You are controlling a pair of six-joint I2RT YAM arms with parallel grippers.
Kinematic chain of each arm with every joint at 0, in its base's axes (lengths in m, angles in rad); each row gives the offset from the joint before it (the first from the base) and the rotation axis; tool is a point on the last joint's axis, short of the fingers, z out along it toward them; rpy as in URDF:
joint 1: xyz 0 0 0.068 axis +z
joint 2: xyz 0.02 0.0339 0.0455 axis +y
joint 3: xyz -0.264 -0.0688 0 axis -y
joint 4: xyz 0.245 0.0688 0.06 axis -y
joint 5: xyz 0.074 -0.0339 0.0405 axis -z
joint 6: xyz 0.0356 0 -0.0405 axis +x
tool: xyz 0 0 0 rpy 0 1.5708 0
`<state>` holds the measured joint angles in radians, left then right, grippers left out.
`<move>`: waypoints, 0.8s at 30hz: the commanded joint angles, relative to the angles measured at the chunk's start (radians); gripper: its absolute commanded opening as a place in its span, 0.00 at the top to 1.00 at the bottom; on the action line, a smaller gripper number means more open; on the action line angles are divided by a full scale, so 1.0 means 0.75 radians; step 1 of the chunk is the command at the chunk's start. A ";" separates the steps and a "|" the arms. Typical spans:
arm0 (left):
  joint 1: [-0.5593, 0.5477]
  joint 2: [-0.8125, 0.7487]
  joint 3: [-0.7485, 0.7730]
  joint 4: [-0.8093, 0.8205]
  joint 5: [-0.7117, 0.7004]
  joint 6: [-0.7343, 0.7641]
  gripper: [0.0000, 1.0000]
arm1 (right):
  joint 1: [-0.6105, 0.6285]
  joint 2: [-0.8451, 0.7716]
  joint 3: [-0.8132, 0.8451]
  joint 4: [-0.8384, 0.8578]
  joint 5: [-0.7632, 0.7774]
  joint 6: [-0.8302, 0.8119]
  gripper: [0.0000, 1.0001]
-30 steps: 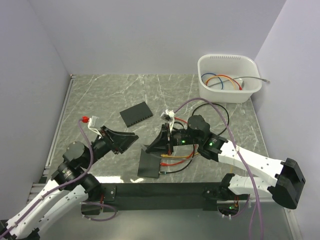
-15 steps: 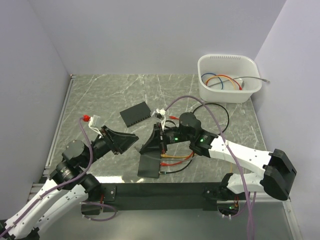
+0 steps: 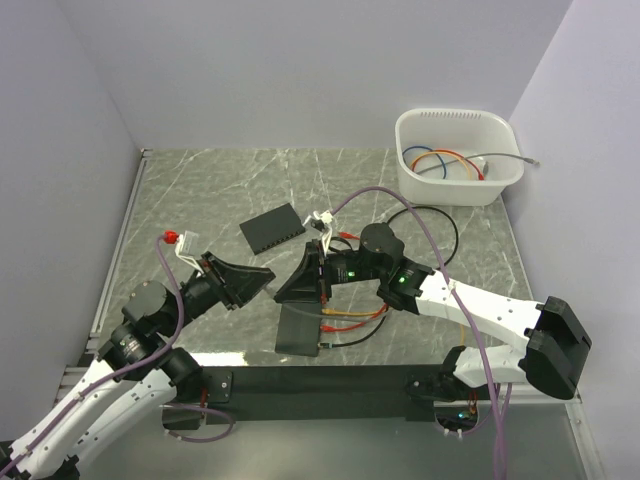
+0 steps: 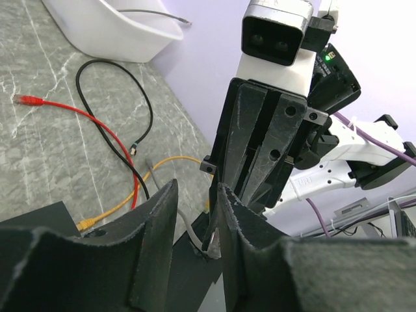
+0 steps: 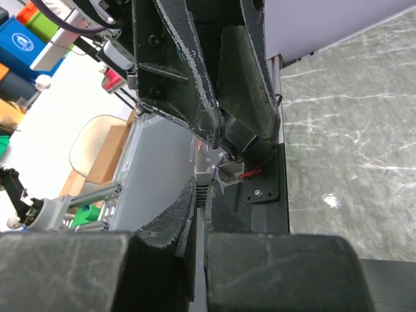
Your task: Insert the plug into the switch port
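Gray cable end (image 4: 207, 244) is sitting close to the left gripper (image 4: 196, 195) fingertips, not between them; right gripper (image 5: 200, 195) is pressing its fingers together on it.

We see the grey marbled tabletop (image 3: 200, 190) carrying a white plastic tub (image 3: 440, 188) at its far right corner, a flat black rectangular switch (image 3: 272, 228) mid-table, and loose coloured cables (image 3: 352, 313).
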<state>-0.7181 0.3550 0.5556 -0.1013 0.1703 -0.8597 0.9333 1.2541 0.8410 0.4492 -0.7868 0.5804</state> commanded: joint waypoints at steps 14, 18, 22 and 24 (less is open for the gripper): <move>0.002 -0.052 0.016 -0.039 0.016 0.007 0.54 | 0.003 0.038 0.063 0.086 0.110 0.016 1.00; 0.004 -0.062 0.014 -0.037 0.008 0.005 0.56 | -0.001 0.050 0.081 0.035 0.129 -0.019 1.00; 0.002 -0.064 0.012 -0.043 -0.002 0.005 0.65 | -0.005 0.054 0.083 0.029 0.118 -0.027 1.00; 0.002 -0.054 0.012 -0.039 -0.002 0.005 0.78 | -0.007 0.052 0.075 0.039 0.123 -0.023 1.00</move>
<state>-0.7158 0.3161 0.5556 -0.1566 0.1558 -0.8585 0.9352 1.2964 0.8532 0.4564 -0.7078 0.5789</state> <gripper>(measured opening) 0.259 0.039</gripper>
